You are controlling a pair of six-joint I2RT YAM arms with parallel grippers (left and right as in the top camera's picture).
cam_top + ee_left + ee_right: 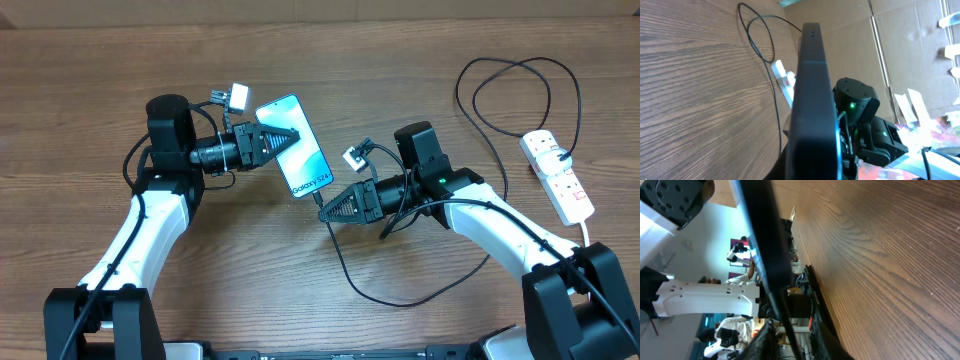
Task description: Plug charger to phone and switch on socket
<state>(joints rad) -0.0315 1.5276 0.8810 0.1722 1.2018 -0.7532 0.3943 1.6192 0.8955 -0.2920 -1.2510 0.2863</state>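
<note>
Phone [300, 150] clenched in your left gripper [283, 138], your right gripper [328, 208] at its bottom edge by the charger cable [338, 258], that grip impossible to tell, power strip [557, 175] well apart.

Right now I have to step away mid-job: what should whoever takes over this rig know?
The left hand is shut on the phone, gripping its upper end.
The right hand sits at the phone's bottom edge; open or shut, I cannot tell.
The charger has its tip at that bottom edge, seating unclear; its cable runs toward the socket at far right.
Done: phone gripped, tip brought to it.
To do: confirm the plug is seated, then flip the socket switch; neither hand is near it.
</note>
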